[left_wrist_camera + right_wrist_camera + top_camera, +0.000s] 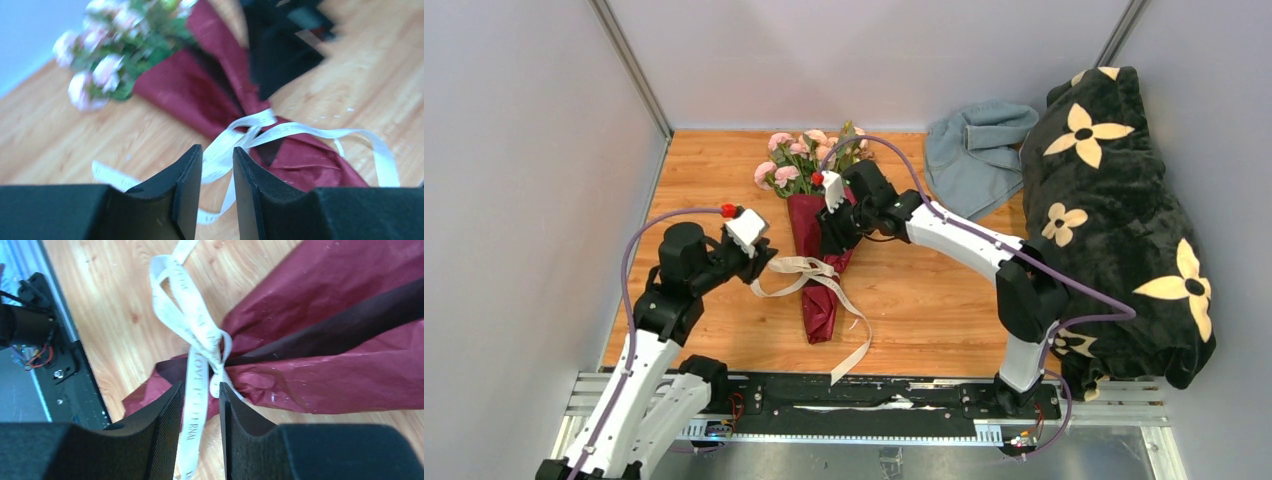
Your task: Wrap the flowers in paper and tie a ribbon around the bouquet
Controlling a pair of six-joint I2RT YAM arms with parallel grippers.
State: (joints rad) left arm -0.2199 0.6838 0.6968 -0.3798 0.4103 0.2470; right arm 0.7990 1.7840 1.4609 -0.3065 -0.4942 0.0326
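The bouquet (818, 285) lies flat on the wooden table (944, 300), its flowers (799, 160) pointing away from the arm bases and its narrow end toward them. The dark red paper (325, 315) is already closed around the stems, and the ribbon (197, 335) is crossed at the bouquet's waist in what looks like a first knot with a loop, so the step in hand seems to be tying.

The left gripper (217, 155) sits just left of the bouquet's waist, jaws narrow, with the ribbon well below the fingertips. The right gripper (199, 390) hangs over the bouquet just flower-side of the knot, jaws also narrow, with nothing in the gap. Neither holds the ribbon.

The next move likely calls for both claws to clamp ribbon strands and draw apart across the bouquet, tightening the knot without dragging the light paper cone.

One loose ribbon tail trails from the bouquet toward the black rail (874, 400). To the bouquet's right are a grey-blue cloth (974, 150) and, beyond it, a black plush blanket (1114, 200) with cream flower shapes. Pale grey walls close the space in.
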